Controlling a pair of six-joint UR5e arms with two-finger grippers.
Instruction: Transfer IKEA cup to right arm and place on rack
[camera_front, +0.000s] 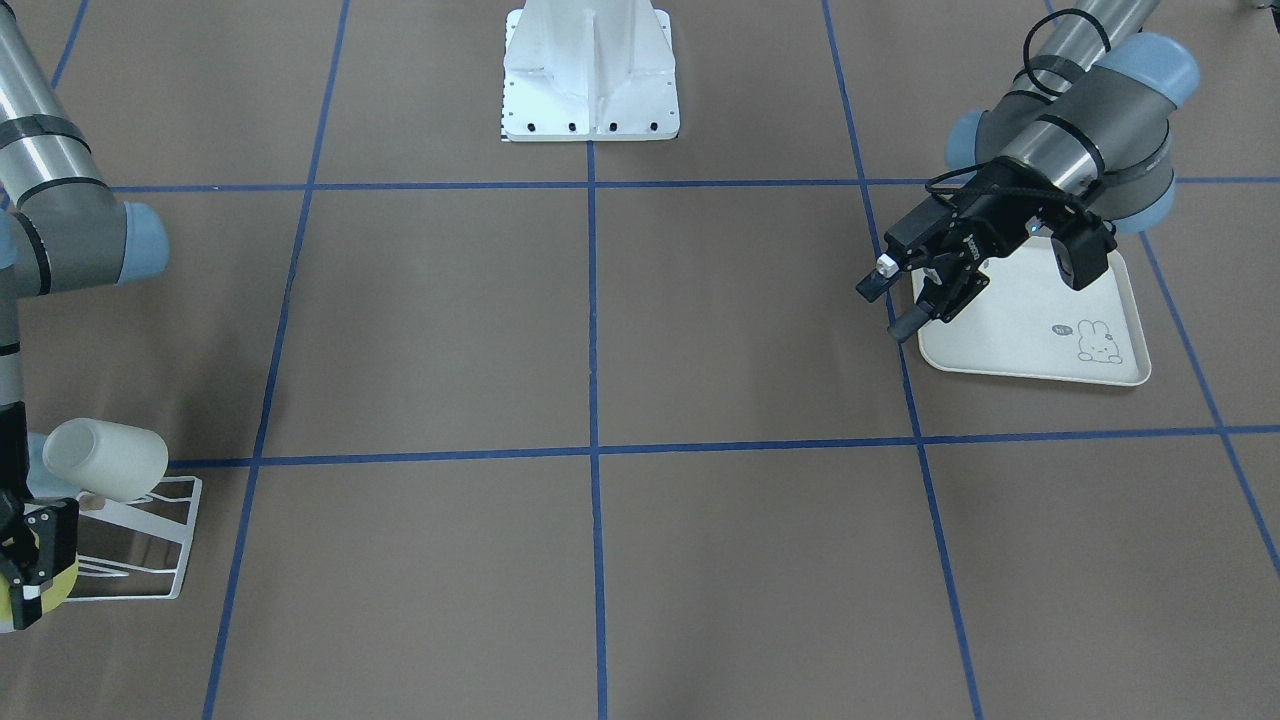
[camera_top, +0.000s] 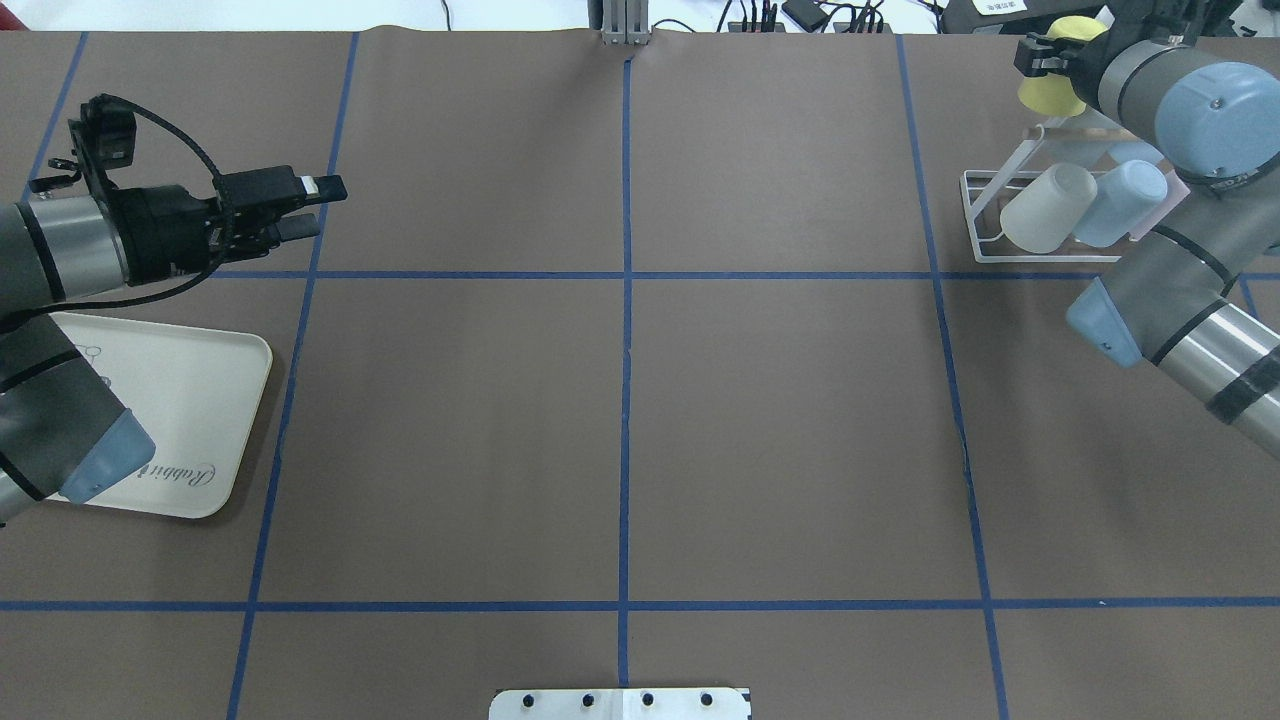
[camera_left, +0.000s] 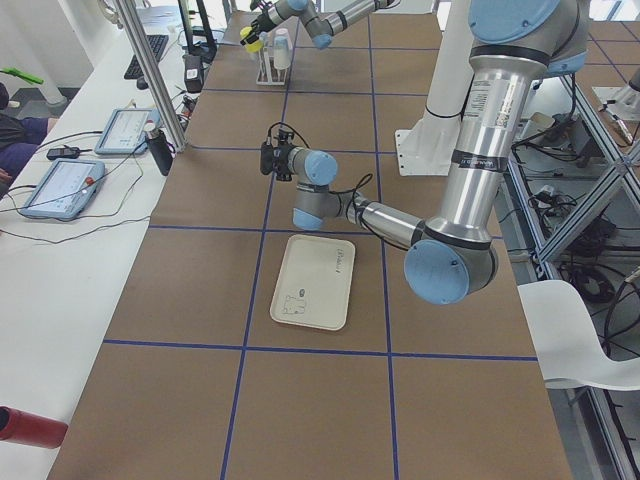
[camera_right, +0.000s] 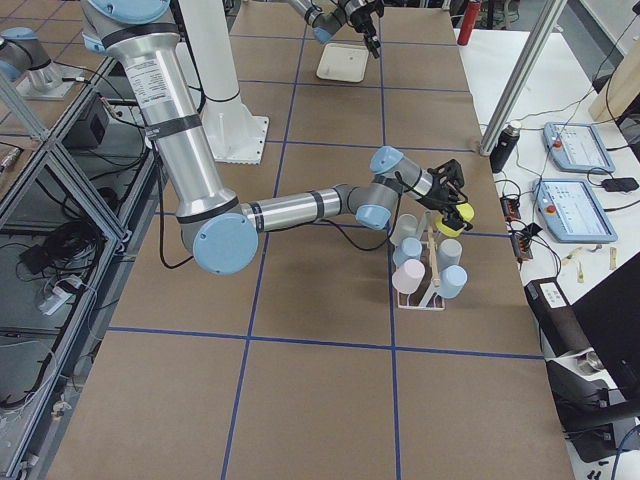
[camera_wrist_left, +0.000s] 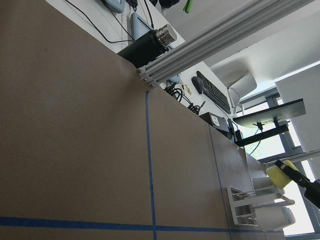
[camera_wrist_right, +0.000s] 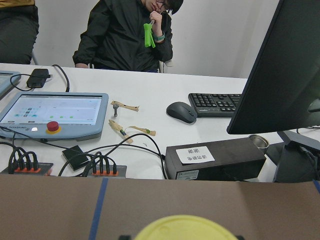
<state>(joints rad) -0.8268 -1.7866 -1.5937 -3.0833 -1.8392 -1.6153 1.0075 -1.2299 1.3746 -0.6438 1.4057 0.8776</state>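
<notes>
My right gripper (camera_top: 1042, 58) is shut on a yellow cup (camera_top: 1048, 95) and holds it at the end of the white wire rack (camera_top: 985, 215) towards the table's far edge. In the front-facing view the right gripper (camera_front: 30, 570) and the yellow cup (camera_front: 60, 592) sit at the bottom left, beside the rack (camera_front: 150, 560). The cup's rim fills the bottom of the right wrist view (camera_wrist_right: 185, 229). My left gripper (camera_top: 315, 207) is open and empty, hovering above the table near the cream tray (camera_top: 200, 400).
A translucent white cup (camera_top: 1045, 205), a light-blue cup (camera_top: 1120, 200) and a pink cup (camera_right: 408, 275) sit on the rack's prongs. The white robot base (camera_front: 590, 70) stands at the table's edge. Cables, tablets and a person (camera_wrist_right: 125, 30) are beyond the far edge.
</notes>
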